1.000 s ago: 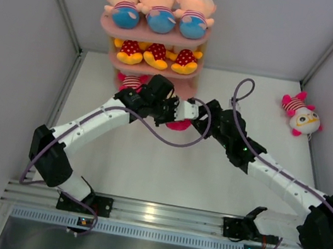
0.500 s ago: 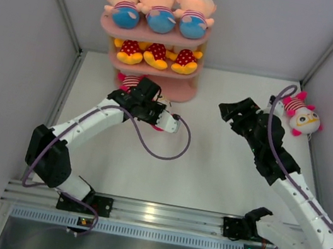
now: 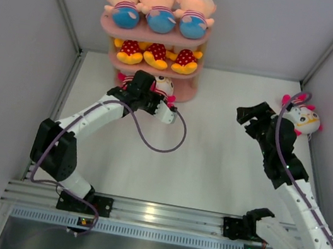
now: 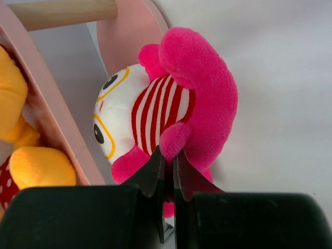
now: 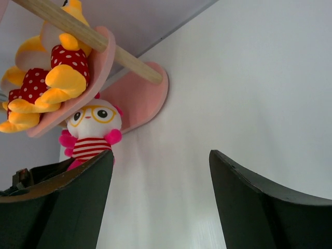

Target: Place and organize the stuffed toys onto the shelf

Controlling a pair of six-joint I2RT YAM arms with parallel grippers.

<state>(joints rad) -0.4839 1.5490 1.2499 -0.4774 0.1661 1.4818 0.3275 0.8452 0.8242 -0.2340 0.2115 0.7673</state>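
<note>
One thin pinch from left gripper (image 4: 167, 155) on pink-striped toy (image 4: 176, 98) at shelf (image 4: 127, 41) bottom board; could slip free or snag under middle board; right gripper (image 5: 161, 155) wide, empty.

1. The white surface (image 3: 210, 170) carries a pink three-tier shelf (image 3: 153, 35) at its far edge.
2. Top board: three peach-headed dolls (image 3: 163, 12) in a row.
3. Middle board: three yellow-orange red-dotted toys (image 3: 157, 56).
4. Bottom board's front: a white-faced striped toy (image 3: 163, 85).
5. Far right, on the surface: a second white-faced toy (image 3: 305, 119).

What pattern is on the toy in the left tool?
The toy has red-and-white stripes, pink limbs; clearest in left wrist view.
</note>
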